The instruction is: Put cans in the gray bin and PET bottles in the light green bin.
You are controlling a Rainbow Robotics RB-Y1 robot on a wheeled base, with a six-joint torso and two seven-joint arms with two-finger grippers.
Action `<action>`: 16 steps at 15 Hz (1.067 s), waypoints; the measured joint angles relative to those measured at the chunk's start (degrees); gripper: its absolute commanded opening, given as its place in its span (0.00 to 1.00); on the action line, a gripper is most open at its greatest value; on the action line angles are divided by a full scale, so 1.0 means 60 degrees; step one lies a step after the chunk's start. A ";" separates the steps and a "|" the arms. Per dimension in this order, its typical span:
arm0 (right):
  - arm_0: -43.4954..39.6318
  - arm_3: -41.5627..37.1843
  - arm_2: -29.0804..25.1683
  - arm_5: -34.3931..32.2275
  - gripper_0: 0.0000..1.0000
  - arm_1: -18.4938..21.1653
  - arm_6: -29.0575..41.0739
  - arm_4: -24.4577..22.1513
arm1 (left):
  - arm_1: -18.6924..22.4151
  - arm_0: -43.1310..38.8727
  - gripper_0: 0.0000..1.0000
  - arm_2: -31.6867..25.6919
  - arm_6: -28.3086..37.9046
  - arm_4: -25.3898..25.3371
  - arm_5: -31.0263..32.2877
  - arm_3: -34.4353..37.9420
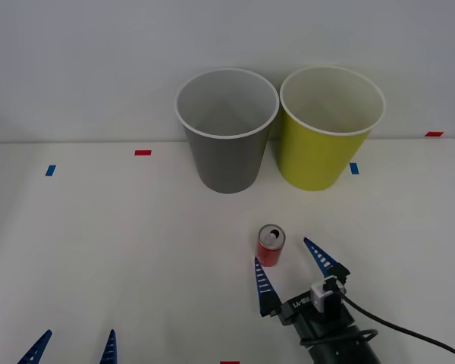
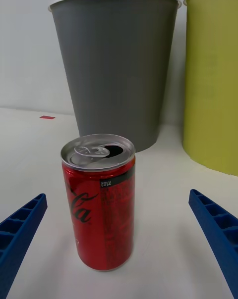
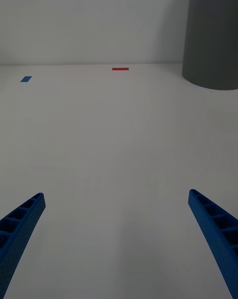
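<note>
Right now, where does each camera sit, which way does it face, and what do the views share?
Front: above the arms, looking down at the table; right gripper open by the can, left gripper open at the near edge.
Right wrist: low, facing the can, gray bin and green bin; own fingers.
Left wrist: low, facing bare table; own fingers.
Shared: all three show the gray bin.

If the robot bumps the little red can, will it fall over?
Possibly: the small red drink can stands upright and narrow, so a high nudge might tip it, then it would roll. Its tab is open, so it may be light. The open right gripper flanks it.
</note>
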State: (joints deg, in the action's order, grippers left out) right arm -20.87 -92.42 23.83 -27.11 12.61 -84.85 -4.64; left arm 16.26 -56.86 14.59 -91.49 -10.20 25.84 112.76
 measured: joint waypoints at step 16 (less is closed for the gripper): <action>0.0988 0.0317 0.0119 0.0814 0.13 -0.0315 -0.0052 0.0019 | 0.0000 0.0000 1.00 0.0000 0.0000 0.0000 0.0000 0.0000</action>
State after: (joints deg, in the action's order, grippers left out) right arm -14.95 -90.52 24.55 -22.23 10.72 -85.16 -4.52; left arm 16.26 -56.86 14.59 -91.49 -10.20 25.84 112.76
